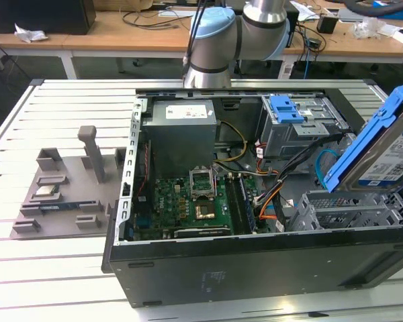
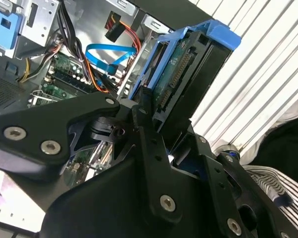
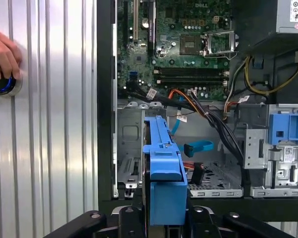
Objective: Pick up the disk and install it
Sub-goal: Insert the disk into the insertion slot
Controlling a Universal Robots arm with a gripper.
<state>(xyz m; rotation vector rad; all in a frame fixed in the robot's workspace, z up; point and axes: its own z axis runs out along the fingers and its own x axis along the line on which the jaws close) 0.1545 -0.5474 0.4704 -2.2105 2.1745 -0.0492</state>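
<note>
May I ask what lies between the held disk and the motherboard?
In the first wrist view, a metal drive cage and cables separate disk from motherboard.

The arm (image 1: 255,30) is made of fat round tubes. They are shiny silver-grey, with a pale blue cap (image 1: 211,30) on a joint. A thin black cable (image 1: 196,27) lies along the arm. The gripper (image 3: 164,210) is all black and built from flat bars with rounded ends. In the second wrist view, small round silver screws (image 2: 167,203) sit in the bars.
</note>
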